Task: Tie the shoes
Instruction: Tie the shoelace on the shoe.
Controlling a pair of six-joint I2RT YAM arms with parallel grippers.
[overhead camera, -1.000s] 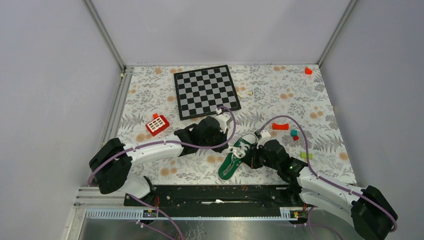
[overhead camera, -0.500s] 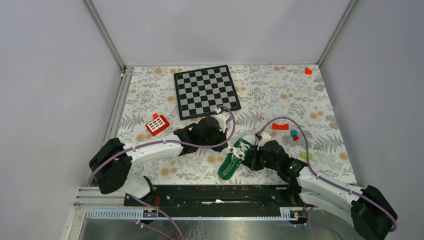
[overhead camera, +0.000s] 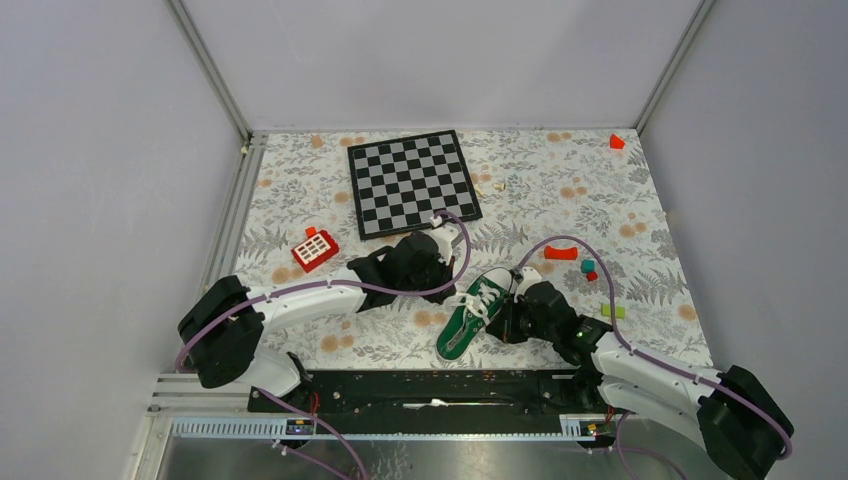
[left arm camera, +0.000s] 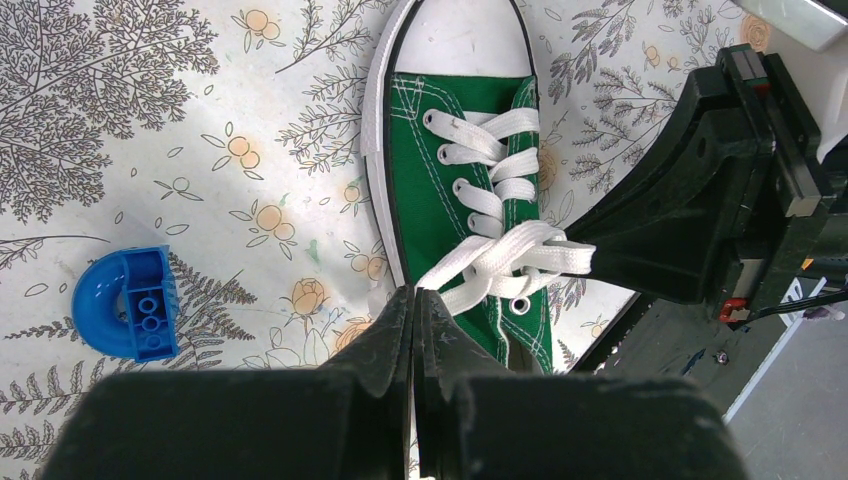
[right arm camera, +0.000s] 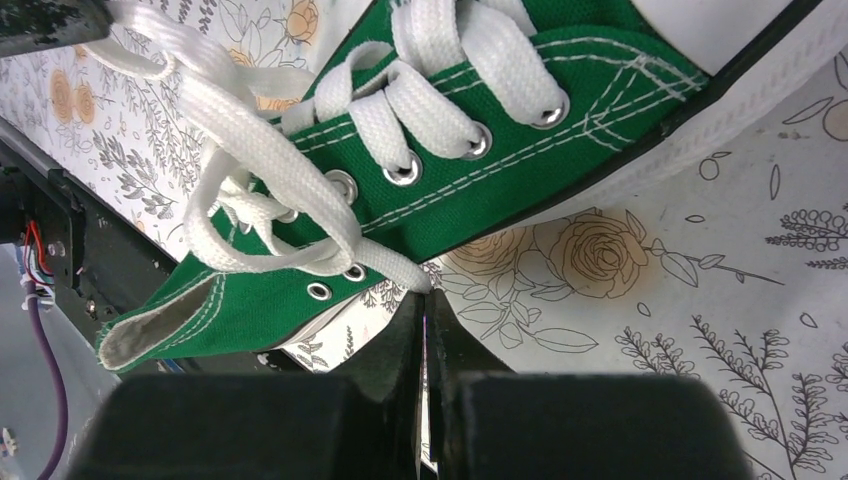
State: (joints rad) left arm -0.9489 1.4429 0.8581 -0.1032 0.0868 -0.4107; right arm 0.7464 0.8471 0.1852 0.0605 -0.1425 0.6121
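I see the green sneaker lying low centre in the top view on the floral table, between both arms. My left end effector is pinched closed on a strand of the white laces. The right end effector is clamped tight on another strand.

The top camera sits high behind the near edge of the floral table, looking down over all of it, with the chessboard toward 12 o'clock. The left wrist camera hangs close above the green sneaker, toe at 12 o'clock. The right wrist camera looks from very near, low at its side, toe toward 1 o'clock. All three views share the sneaker, and both wrist views share its white laces.
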